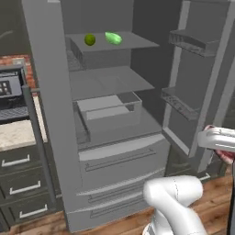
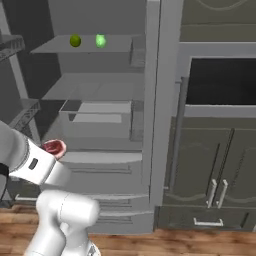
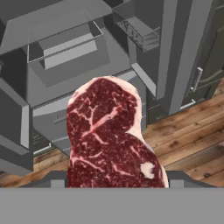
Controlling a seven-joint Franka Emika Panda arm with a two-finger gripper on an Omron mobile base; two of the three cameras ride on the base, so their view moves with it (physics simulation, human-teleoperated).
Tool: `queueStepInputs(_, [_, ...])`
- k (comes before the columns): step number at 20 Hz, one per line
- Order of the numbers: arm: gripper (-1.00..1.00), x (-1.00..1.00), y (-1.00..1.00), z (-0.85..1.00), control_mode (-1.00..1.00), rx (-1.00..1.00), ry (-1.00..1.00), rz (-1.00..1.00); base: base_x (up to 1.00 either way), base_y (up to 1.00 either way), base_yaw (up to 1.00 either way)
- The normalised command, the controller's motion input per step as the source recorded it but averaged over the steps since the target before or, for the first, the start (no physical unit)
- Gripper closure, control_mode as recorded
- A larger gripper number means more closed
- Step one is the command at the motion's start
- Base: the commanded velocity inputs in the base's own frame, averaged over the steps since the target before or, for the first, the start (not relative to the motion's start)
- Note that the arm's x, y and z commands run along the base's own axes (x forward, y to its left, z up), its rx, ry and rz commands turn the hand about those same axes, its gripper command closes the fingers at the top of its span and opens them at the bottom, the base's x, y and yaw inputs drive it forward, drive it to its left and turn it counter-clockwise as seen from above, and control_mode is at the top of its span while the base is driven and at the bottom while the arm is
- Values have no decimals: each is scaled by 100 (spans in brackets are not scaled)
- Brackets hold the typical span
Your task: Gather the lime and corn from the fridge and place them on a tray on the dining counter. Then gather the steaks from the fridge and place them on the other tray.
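In the hand view a red steak (image 3: 109, 135) with pale marbling stands up between the fingers of my gripper (image 3: 116, 180), which is shut on it and held in front of the open fridge (image 1: 50, 92). The same steak (image 2: 53, 147) peeks out beside my arm in the right base view, and a sliver of the steak (image 1: 225, 156) shows at the right edge of the left base view. On the fridge's top shelf lie the round green lime (image 1: 90, 40) (image 2: 75, 40) and, just to its right, the pale green corn (image 1: 113, 38) (image 2: 100, 40). My fingertips show on either side of the steak.
The fridge's right door (image 1: 193, 43) stands open with wire bins. A grey crisper box (image 1: 108, 110) sits on a lower shelf above the shut bottom drawers (image 1: 121, 160). A wall counter with dark drawers (image 1: 18, 133) is left; dark cabinets (image 2: 220, 165) right. Wood floor (image 3: 192, 131) lies below.
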Motion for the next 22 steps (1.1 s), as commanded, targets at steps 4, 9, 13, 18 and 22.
queueStepInputs(4, [100,0,0,0,100,0,0,0,-72,-3,-39])
queueStepInputs(9, [100,0,0,0,100,0,0,0,-46,-28,-40])
queueStepInputs(13, [100,0,0,0,100,0,0,0,-22,-47,-42])
queueStepInputs(18, [100,0,0,0,100,0,0,0,-13,-72,-44])
queueStepInputs(22, [100,0,0,0,100,0,0,0,-3,-81,-44])
